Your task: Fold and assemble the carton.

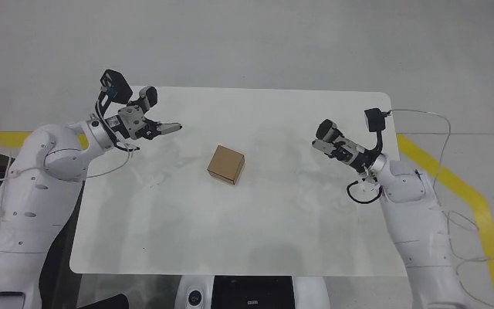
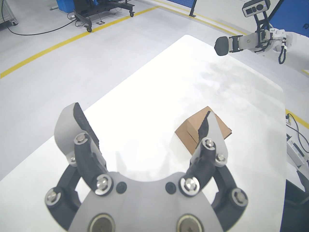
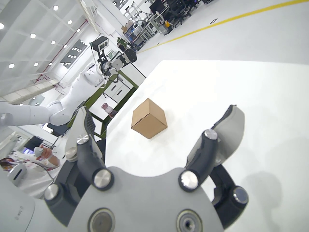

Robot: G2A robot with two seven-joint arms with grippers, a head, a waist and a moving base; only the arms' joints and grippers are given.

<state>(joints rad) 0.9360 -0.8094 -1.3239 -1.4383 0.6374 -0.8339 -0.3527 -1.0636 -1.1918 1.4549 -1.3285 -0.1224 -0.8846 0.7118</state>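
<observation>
Desk (image 1: 270, 232) is carrying one item only. Carton (image 1: 225, 164) is sitting near the desk's middle, turned slightly askew to the desk edges, all visible flaps lying flat so it is reading as a closed cube; judging from that, the folding is looking finished or nearly so. Left gripper (image 2: 142, 109) is hovering off the carton at about 10 o'clock in the top view, jaws released and spread wide, grasping nothing. Right gripper (image 3: 158, 108) is hanging at roughly 3 o'clock, well apart from the carton, jaws likewise released and empty. Risks as I am judging them: the carton is looking light and the desk smooth, so a one-sided push would likely be sliding or spinning it rather than pressing a flap home; a closed flap could be springing back up if not tucked; a hard clench could be denting a wall. View notes: the left wrist view is showing a seam line on the carton's near side, with one finger covering part of the box; the right wrist view is showing three faces unobstructed; the top view is giving both arms' spacing.
</observation>
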